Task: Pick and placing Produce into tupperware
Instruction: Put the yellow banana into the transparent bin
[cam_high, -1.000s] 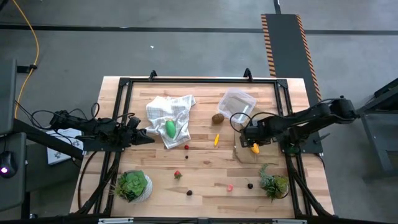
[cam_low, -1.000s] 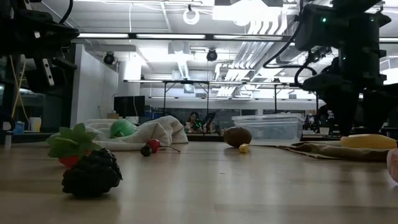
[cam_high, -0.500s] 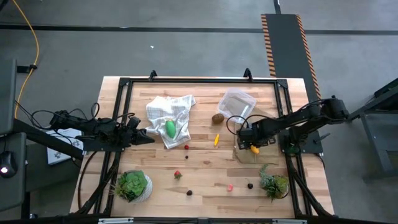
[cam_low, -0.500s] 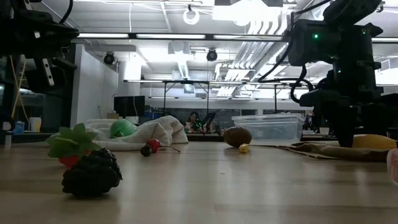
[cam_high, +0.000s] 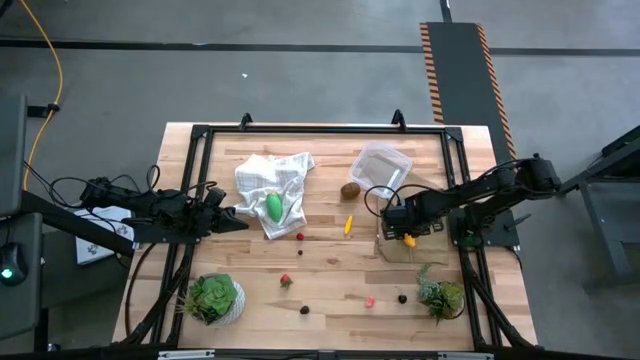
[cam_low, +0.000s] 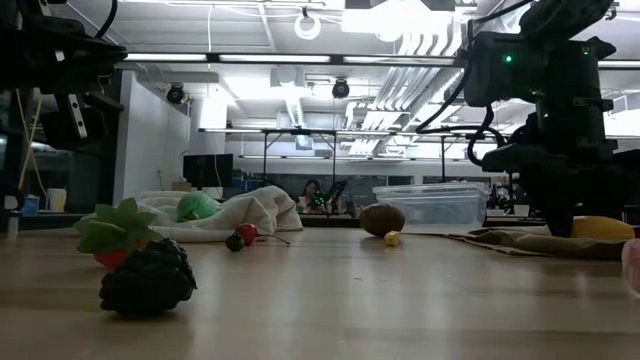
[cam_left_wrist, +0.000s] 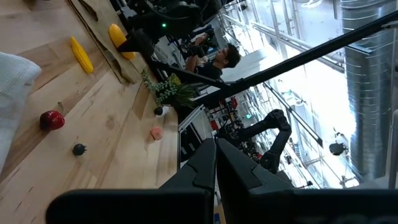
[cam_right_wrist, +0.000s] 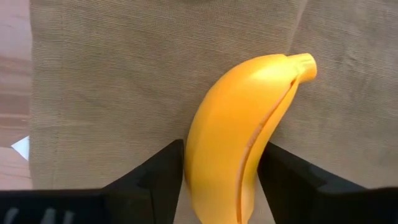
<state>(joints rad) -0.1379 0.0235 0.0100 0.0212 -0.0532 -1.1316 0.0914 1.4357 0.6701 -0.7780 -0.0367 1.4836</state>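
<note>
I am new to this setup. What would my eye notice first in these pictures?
First, the yellow banana on the flat brown cloth, at the table's right side, with the right gripper closing around it. Next, the green oval on the white checked cloth, and the clear tupperware behind.

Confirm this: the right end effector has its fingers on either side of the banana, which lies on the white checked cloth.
Not quite. The right end effector does have a finger on each side of the banana, but the banana lies on the flat brown cloth, as the right wrist view shows. The white checked cloth is across the table and holds the green oval fruit.
</note>
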